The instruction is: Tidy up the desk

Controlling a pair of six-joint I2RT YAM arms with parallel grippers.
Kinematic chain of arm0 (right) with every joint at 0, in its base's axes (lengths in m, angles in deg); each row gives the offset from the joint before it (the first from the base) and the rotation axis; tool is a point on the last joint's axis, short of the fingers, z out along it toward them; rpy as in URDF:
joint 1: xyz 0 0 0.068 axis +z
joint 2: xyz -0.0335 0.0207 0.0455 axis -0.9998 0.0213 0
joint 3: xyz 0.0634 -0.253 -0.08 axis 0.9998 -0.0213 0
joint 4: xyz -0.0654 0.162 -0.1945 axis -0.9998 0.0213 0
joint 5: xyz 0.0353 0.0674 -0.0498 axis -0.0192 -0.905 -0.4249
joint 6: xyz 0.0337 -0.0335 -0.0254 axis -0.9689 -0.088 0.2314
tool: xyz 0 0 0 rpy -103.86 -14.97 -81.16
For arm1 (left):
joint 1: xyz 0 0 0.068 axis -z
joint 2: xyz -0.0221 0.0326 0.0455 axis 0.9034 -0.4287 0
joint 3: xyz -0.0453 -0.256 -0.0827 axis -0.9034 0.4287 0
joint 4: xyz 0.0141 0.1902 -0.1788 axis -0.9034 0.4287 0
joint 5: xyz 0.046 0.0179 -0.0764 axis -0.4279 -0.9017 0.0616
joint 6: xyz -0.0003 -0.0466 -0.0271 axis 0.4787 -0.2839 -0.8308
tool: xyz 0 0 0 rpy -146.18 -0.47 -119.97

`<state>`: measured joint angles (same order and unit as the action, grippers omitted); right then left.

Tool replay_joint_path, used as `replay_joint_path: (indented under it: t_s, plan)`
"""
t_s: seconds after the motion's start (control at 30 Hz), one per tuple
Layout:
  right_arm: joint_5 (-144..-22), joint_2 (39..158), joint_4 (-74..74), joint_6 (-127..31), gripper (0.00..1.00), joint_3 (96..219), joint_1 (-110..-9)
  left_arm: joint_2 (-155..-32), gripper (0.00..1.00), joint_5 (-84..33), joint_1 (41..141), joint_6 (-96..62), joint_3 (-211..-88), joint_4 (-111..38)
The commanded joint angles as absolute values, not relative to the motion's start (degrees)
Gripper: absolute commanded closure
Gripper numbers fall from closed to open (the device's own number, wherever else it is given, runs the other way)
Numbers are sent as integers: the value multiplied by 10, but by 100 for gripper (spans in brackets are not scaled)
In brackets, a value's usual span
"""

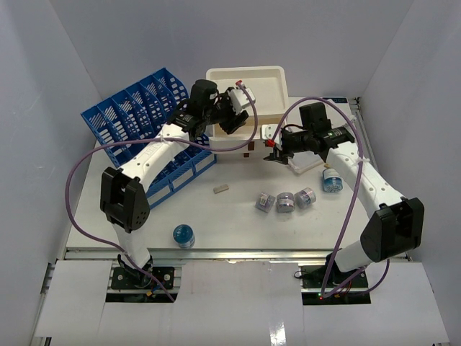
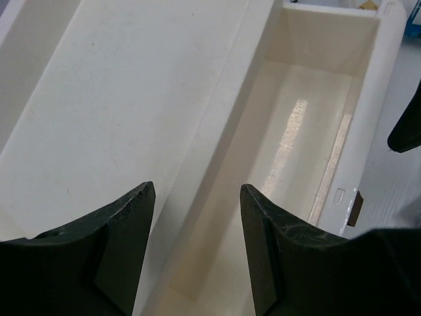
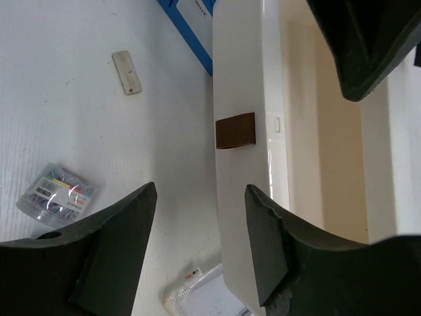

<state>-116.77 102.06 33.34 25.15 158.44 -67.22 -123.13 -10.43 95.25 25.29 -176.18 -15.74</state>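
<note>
Left gripper [image 2: 196, 192], jaws apart, hovers above an open cream drawer [image 2: 299, 125].

A blue rack [image 1: 130, 115] stands left of a cream drawer box [image 1: 245, 71], three small tubs [image 1: 285, 202] lying nearby

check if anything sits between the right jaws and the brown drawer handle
Nothing visible does. The handle on the drawer front lies in plain view just ahead of the open right jaws, and the gap between them is bare.
</note>
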Motion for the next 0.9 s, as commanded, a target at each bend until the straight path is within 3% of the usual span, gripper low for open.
replay_joint_path:
  t_s: [0.0, 0.33, 0.87]
  plan:
    - [-1189, 1022, 353, 254, 41, 1617, -667, -1242, 36, -112, 953, 286, -1785, -159]
    - [-1193, 1024, 351, 240, 48, 1616, -666, -1265, 36, -102, 953, 268, -1799, -168]
    - [-1146, 1018, 247, 171, 36, 1642, -666, -1266, 36, -97, 943, 252, -1795, -179]
